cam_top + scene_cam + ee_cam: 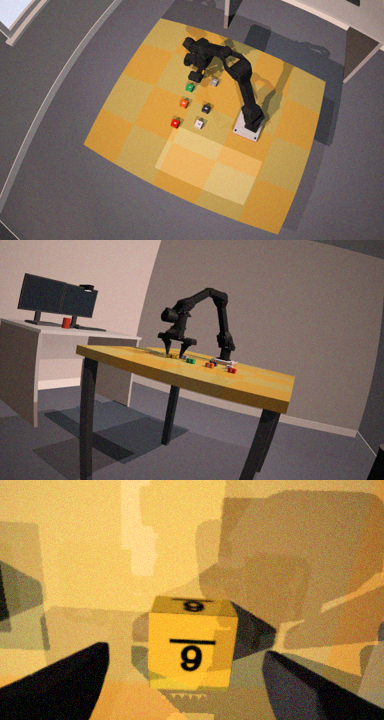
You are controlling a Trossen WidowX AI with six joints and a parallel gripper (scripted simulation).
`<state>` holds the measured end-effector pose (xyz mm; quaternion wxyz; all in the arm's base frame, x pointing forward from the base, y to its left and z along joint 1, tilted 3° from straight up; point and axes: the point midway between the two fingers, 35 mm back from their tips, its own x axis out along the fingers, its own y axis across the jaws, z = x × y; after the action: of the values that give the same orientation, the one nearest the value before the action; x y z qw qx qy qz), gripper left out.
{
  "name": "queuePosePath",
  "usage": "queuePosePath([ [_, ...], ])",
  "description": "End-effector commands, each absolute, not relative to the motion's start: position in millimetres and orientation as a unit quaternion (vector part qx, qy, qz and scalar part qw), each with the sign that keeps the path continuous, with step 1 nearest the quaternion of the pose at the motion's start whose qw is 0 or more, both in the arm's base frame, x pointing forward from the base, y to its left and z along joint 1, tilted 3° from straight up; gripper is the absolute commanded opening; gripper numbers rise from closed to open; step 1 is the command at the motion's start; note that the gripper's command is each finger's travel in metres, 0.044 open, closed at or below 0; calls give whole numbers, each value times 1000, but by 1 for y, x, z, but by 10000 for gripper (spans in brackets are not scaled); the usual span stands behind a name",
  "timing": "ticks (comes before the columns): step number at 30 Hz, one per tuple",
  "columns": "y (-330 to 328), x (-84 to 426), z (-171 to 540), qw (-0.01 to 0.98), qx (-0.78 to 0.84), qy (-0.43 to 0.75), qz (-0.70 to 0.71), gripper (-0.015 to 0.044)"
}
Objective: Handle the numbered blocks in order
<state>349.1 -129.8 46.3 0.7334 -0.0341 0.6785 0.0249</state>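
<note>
The pincer's (pixel 202 73) (pixel 174 355) (pixel 187 649) fingers stood apart, unclamped, with the yellow block (pixel 203 72) (pixel 172 356) (pixel 192 652) on the table between them. Probably light and stiff, it seemed best held midway up its opposite upright sides.

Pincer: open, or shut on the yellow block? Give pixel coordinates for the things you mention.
Open: in the wrist view, gaps separate both fingers from the yellow block (pixel 203 72) (pixel 172 356) (pixel 190 650).
</note>
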Motion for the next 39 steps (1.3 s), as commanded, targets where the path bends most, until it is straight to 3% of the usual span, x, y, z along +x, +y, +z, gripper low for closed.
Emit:
queuePosePath([
  [1, -129, 350, 46, 734, -35, 677, 27, 138],
  [39, -129, 350, 47, 734, -35, 677, 27, 120],
])
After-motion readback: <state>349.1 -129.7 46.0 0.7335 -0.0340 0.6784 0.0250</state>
